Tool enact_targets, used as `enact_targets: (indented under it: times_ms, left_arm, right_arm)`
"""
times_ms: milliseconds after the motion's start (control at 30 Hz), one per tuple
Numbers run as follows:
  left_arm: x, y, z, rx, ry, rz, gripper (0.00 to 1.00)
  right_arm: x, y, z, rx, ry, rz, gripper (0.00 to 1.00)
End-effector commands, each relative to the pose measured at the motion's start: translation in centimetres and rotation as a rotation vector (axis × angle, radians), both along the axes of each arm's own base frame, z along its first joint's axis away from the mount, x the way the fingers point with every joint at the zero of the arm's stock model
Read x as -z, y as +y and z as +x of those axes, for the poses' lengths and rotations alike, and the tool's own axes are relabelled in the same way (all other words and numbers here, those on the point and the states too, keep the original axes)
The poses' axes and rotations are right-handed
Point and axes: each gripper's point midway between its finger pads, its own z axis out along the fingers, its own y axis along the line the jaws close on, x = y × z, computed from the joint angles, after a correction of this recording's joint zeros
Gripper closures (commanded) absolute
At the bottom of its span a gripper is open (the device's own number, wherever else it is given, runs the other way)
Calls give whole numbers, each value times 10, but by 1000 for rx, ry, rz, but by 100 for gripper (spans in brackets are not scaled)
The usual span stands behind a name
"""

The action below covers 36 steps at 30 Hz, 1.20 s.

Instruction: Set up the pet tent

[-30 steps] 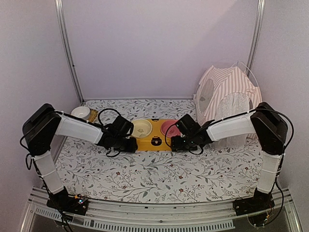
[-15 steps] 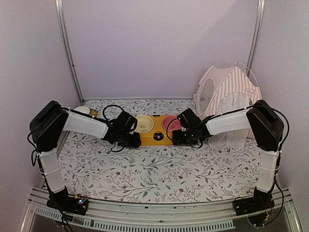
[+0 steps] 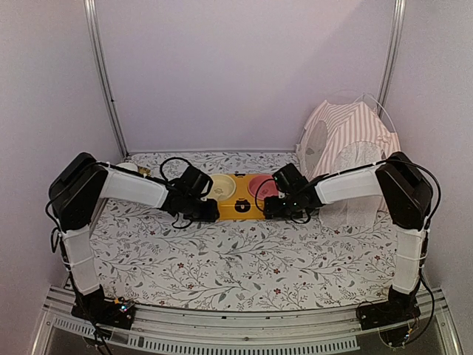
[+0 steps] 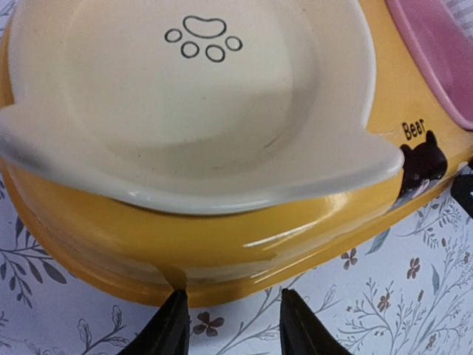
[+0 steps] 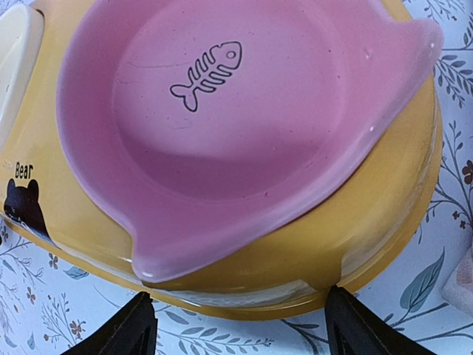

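Left pincer (image 4: 232,330) jaws apart, only floral tablecloth (image 3: 244,259) showing between the tips. Tips sit at the near rim of the yellow feeder tray (image 4: 222,244); the left tip possibly touches the rim, hard to say from this angle. Cream bowl (image 4: 185,111) with a paw print sits in the tray's left well.

Right pincer (image 5: 244,329) jaws wide apart, gripping nothing, tips just near of the tray's right end. Pink bowl (image 5: 222,111) with a fishbone mark sits in the right well. Black bear logo with "Bear" text is on the tray front between the two bowls.

Both arms reach inward from left and right, with the tray mid-table between them.

Pet tent (image 3: 347,137) stands in the far right corner against the wall, behind the right forearm. Striped fabric is up, a thin white pole arcs above it, and the lace door faces near.
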Motion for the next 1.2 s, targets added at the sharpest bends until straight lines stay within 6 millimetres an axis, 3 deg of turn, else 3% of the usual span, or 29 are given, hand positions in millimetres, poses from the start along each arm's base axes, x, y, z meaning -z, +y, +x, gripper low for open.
enact_targets:
  times_ms: [0, 233, 467, 533, 733, 800, 1167]
  left_arm:
    - [-14, -8, 10, 24, -44, -46, 58]
    - [-52, -2, -8, 59, -101, -116, 54]
    - [-91, 33, -29, 23, -205, -104, 46]
    - [-102, 46, -33, -4, -243, -93, 40]
    - [-141, 86, -34, -96, -351, -101, 17]
    - [-149, 96, -35, -115, -377, -96, 2]
    - [-155, 150, -40, -268, -386, -88, 1]
  right_arm:
    - [-13, 5, 8, -12, -32, 32, 20]
    - [-45, -6, -2, -15, -83, 53, 14]
    - [-79, -30, -24, -8, -157, 78, 5]
    - [-97, -42, -30, 9, -206, 83, 0]
    - [-133, -82, -47, 56, -337, 64, 1]
    - [-142, -97, -53, 78, -375, 53, 1]
    - [-162, -190, -62, 225, -557, 19, 1]
